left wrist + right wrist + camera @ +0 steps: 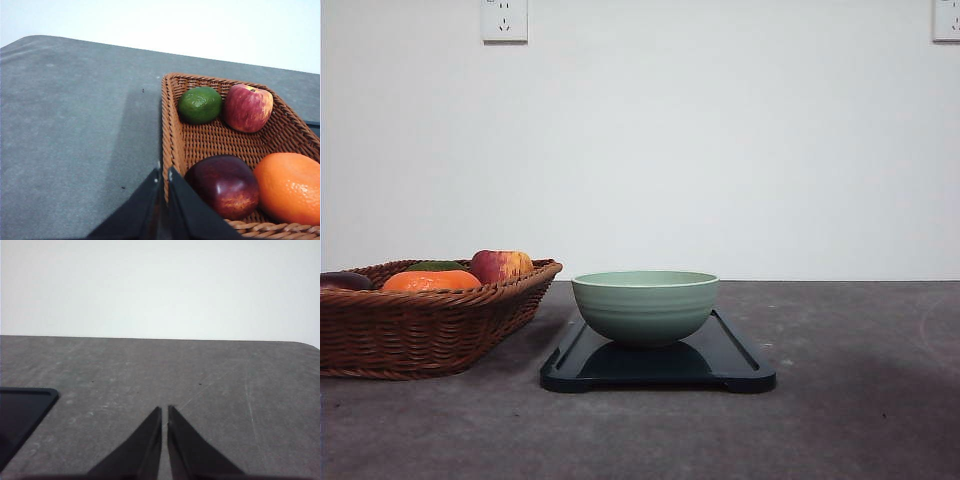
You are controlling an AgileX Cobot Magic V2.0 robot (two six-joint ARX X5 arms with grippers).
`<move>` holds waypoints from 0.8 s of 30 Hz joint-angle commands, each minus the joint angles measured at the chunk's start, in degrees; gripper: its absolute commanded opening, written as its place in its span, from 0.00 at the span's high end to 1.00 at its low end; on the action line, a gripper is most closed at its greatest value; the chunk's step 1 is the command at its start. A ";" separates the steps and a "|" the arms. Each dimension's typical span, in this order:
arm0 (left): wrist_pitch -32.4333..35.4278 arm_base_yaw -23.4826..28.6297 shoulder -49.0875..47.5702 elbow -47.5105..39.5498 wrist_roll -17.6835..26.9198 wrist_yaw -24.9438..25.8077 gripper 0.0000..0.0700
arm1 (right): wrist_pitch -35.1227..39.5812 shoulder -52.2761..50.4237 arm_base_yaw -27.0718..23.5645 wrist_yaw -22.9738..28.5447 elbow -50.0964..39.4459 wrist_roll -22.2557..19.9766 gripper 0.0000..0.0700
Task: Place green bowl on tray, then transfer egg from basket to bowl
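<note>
On the flat blackish rectangular tray [740, 372] sits the sage-green ridged bowl [645, 305]. Reddish-brown smooth oval egg [226, 185] lies in the wicker basket [172, 135]; light, slippery, fragile, so pinch its sides gently. Left claw [163, 176] and right claw [164, 412] both pressed together.

The green bowl [645, 305] looks glazed, smooth with faint ridges. The tray [730, 355] is glossy dark, mirroring the bowl. The basket [420, 325] is rough woven wicker. The surface [860, 420] is matt grey, scuffed and speckled.
</note>
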 commanded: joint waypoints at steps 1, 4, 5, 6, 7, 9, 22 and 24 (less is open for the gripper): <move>-0.48 0.02 -0.09 -1.05 -0.41 -0.09 0.97 | 0.61 0.07 -0.02 0.02 -0.26 0.63 0.98; -0.48 0.02 -0.09 -1.05 -0.39 -0.09 0.97 | 0.61 0.07 -0.02 0.04 -0.26 0.63 0.98; -0.48 0.02 -0.09 -1.05 -0.39 -0.09 0.97 | 0.61 0.07 -0.02 0.04 -0.26 0.63 0.98; -0.48 0.02 -0.09 -1.05 -0.39 -0.09 0.97 | 0.61 0.07 -0.02 0.04 -0.26 0.63 0.98; -0.48 0.02 -0.09 -1.05 -0.39 -0.09 0.97 | 0.61 0.07 -0.02 0.04 -0.26 0.63 0.98; -0.48 0.02 -0.09 -1.05 -0.39 -0.09 0.97 | 0.61 0.07 -0.02 0.04 -0.26 0.63 0.98; -0.48 0.02 -0.09 -1.05 -0.39 -0.09 0.97 | 0.61 0.07 -0.02 0.04 -0.26 0.63 0.98; -0.48 0.02 -0.09 -1.05 -0.39 -0.09 0.97 | 0.61 0.07 -0.02 0.04 -0.26 0.63 0.98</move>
